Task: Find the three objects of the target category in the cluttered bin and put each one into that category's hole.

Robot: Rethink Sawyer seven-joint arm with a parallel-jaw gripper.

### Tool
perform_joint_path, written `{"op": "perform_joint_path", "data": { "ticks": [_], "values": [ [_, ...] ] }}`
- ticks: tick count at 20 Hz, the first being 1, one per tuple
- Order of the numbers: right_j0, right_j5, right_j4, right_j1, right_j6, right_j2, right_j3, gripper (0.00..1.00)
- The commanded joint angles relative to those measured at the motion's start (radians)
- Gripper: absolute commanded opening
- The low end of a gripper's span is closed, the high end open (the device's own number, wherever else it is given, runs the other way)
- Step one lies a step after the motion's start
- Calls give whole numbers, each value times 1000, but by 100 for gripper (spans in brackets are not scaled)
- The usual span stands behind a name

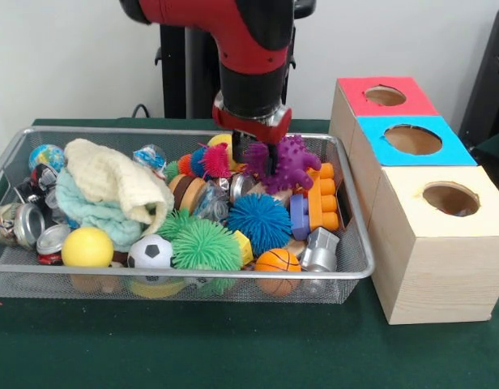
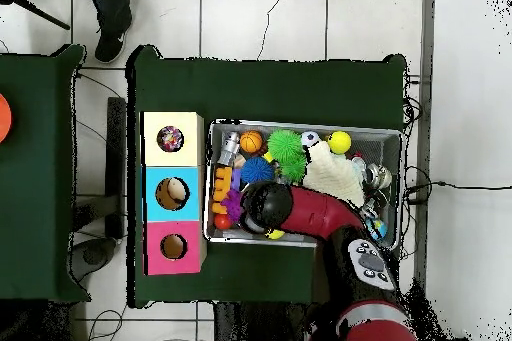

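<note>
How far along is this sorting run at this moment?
Done: the overhead view shows something already inside the cream box and the blue box. In hand: cannot be told; the gripper is down at the purple spiky toy. Left: the wire bin remains crowded.

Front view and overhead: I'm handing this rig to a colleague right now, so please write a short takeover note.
Gripper: low in the bin, at the purple knobbly toy; whether the jaws hold it cannot be told.
Things: bin still crowded with spiky balls, a soccer ball, a small basketball, cans, cloths and blocks.
Done: overhead, the cream box shows something colourful in its hole and the blue box a pale thing; the red box looks empty.
Left: the target category can't be told; confirm it and the count before continuing.
</note>
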Motion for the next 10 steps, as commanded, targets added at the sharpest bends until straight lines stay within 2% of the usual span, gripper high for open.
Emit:
{"op": "perform_joint_path", "data": {
  "ticks": [1, 10],
  "values": [
    [-4, -194, -37, 183, 118, 13, -42, 100],
    [-14, -319, -45, 295, 110, 6, -88, 100]
  ]
}}
